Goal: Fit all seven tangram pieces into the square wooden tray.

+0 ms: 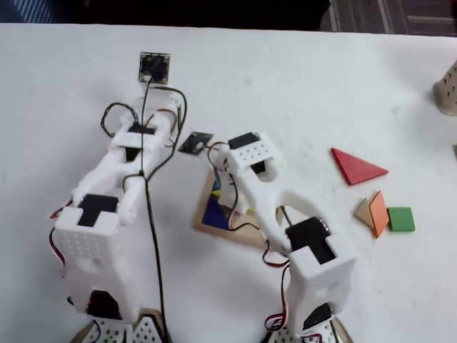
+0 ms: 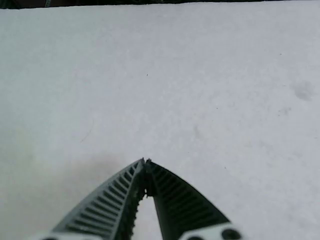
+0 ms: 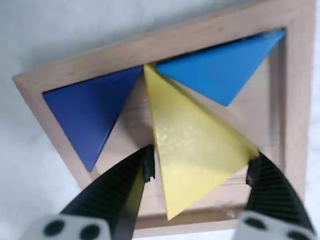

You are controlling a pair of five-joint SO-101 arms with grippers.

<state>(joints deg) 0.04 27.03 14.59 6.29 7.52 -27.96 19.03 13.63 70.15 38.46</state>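
The square wooden tray (image 3: 40, 87) holds a dark blue triangle (image 3: 92, 112) and a light blue triangle (image 3: 222, 67). A big yellow triangle (image 3: 192, 135) lies tilted over them, one tip over the tray's frame. My right gripper (image 3: 200, 167) is shut on it, a finger against each side. In the high view the right arm covers most of the tray (image 1: 207, 223). To its right on the table lie a red triangle (image 1: 357, 168), an orange parallelogram (image 1: 378, 213), a tan triangle (image 1: 364, 212) and a green square (image 1: 400, 219). My left gripper (image 2: 145, 172) is shut over bare table, holding nothing.
Two small black camera boards (image 1: 154, 66) (image 1: 195, 143) are mounted on the arms' grippers above the white table, with a black cable running back along the left arm. A beige perforated object (image 1: 446, 89) stands at the far right edge.
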